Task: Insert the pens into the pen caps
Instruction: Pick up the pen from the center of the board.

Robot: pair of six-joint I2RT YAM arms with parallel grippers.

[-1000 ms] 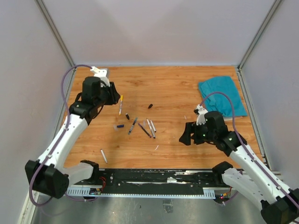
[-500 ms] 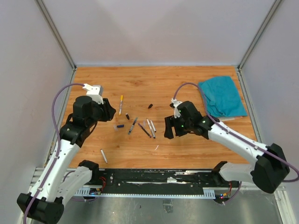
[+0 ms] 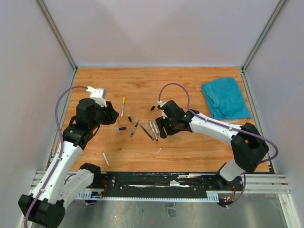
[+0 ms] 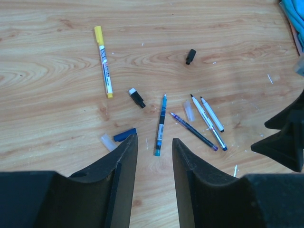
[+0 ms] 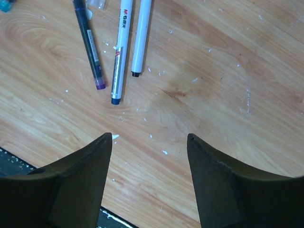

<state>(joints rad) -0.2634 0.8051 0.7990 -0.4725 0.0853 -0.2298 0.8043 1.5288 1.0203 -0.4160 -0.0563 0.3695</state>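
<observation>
Several pens lie loose in the middle of the wooden table. In the left wrist view I see a yellow-ended pen [image 4: 103, 68], a teal pen [image 4: 161, 124], a dark pen [image 4: 194, 131] and two white pens [image 4: 209, 119]. Pen caps lie among them: a black cap [image 4: 190, 56], a black-and-white cap [image 4: 137, 98] and a blue cap [image 4: 124, 135]. My left gripper [image 4: 152, 142] is open and empty, high above the table, pointed toward the teal pen. My right gripper [image 5: 149, 137] is open over bare wood, close to the tips of the dark pen [image 5: 88, 38] and a white pen [image 5: 119, 52].
A teal cloth [image 3: 225, 97] lies at the back right. One more pen [image 3: 105, 158] rests alone near the front left edge. Two clear caps [image 4: 107, 141] lie by the pens. Small pale scraps dot the wood. The black rail [image 3: 152, 179] runs along the near edge.
My right arm has swung left across the table, from the right side to just beside the pen cluster. My left arm has drawn back a little toward the near left.
</observation>
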